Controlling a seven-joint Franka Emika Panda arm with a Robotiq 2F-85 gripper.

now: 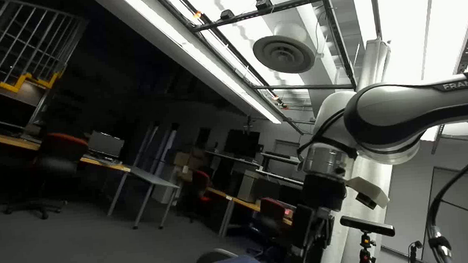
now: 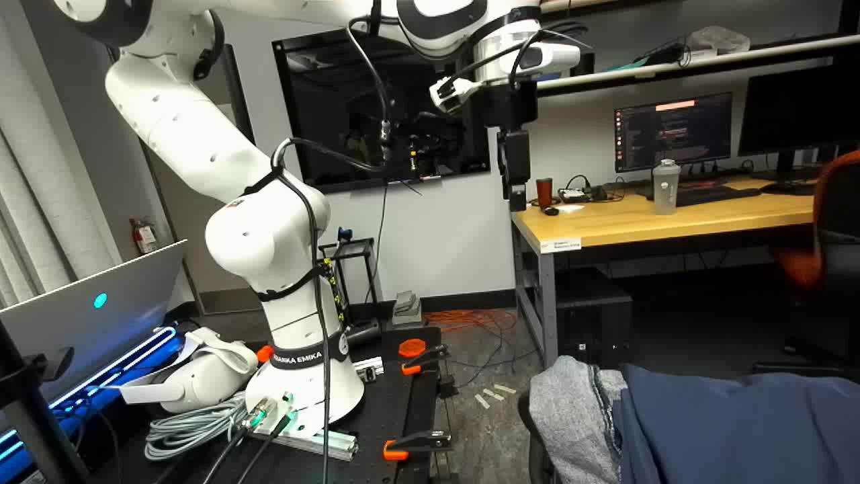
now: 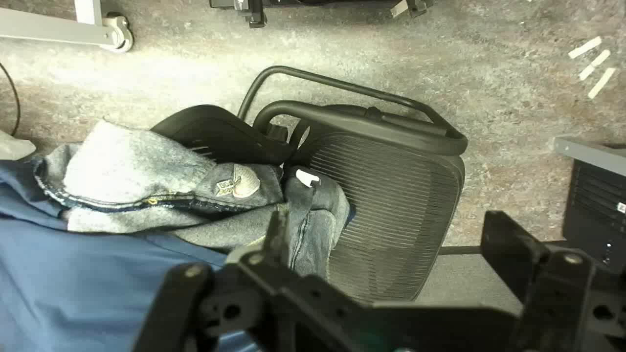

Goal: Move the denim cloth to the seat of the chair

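Denim cloth (image 3: 190, 181), faded, crumpled: lies alongside a blue cloth (image 3: 73, 278), one end overlapping a dark mesh chair (image 3: 391, 210) in the wrist view. Gripper (image 3: 384, 230): released, jaws standing wide apart, pointing downward, well above the chair. Bottle (image 2: 665, 188), grey: upright on a wooden desk (image 2: 739, 208) in an exterior view.

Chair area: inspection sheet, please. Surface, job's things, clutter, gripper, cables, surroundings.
Surface: chair seat, dark mesh, partly hidden in the wrist view.
Job's things: denim cloth, rumpled, one end overlapping the chair seat there; contact unclear.
Clutter: navy cloth against the denim cloth; white headset beside the robot base.
Gripper: open, holding nothing.
Cables: black cable strapped along the arm; grey coil beside the robot base.
Surroundings: wooden desk with a bottle and a monitor; pale strips on the floor.
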